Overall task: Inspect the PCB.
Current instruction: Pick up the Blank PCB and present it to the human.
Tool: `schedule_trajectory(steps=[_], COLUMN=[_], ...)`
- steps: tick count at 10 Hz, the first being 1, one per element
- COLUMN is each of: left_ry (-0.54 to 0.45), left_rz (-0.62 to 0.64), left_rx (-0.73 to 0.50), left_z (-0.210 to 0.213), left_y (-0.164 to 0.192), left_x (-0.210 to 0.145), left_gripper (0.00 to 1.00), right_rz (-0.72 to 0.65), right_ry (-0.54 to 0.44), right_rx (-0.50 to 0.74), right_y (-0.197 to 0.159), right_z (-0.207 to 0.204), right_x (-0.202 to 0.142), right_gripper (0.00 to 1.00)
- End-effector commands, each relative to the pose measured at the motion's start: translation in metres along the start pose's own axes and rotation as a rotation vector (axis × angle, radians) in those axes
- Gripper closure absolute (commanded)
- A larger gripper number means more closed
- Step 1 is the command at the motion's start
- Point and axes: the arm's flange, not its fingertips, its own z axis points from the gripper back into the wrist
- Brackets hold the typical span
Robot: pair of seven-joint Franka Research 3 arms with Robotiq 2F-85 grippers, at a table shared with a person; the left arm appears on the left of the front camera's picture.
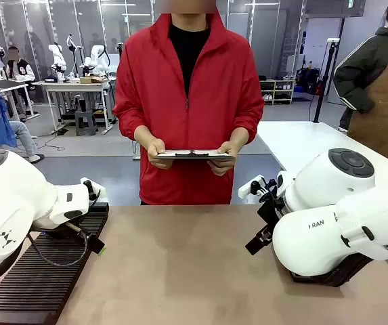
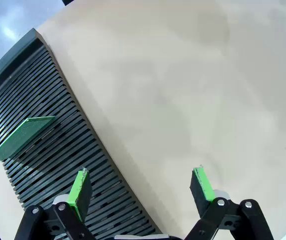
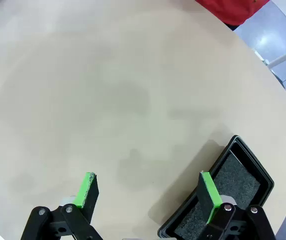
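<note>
Inspection of the PCB point(image 2: 23, 132) looks not yet begun, judging by where everything sits. Nearest the robot, the left hand point(image 2: 142, 189) hangs released over the edge of a slotted black rack point(image 2: 38, 90), green pads spread wide with nothing between them. The thin green board stands tilted in the rack's slots, off to one side of that hand and clear of both fingers. On the other side the right hand point(image 3: 147, 192) is likewise released and empty, poised above the bare tan surface point(image 1: 180, 271) with a shallow foam-lined black tray point(image 3: 232, 187) just beside one finger; the tray holds nothing. Across the surface a person point(image 1: 187, 101) in a red jacket waits with a clipboard point(image 1: 194, 154) held level in front of the body. Everything appears left to do: the board has to be reached, lifted from its slot and presented for checking, most plausibly by the left hand, which is the nearer one.
</note>
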Motion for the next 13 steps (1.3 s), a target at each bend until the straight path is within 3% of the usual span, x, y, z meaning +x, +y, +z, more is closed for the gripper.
schedule_trajectory(steps=[1, 11, 13], left_ry=[0.0, 0.0, 0.0], left_rz=[-0.001, -0.001, -0.007], left_rx=[0.0, 0.0, 0.009], left_z=[0.0, 0.0, 0.029], left_y=[0.0, 0.0, 0.006], left_x=[0.0, 0.0, 0.014], left_gripper=[0.0, 0.0, 0.0], right_rz=[0.0, 0.005, -0.001], right_ry=[0.0, 0.001, -0.02], right_rx=[0.0, -0.004, 0.053], right_y=[0.0, -0.002, -0.011], right_z=[0.0, 0.0, 0.033], right_x=[0.0, -0.001, 0.013], right_gripper=[0.0, 0.0, 0.0])
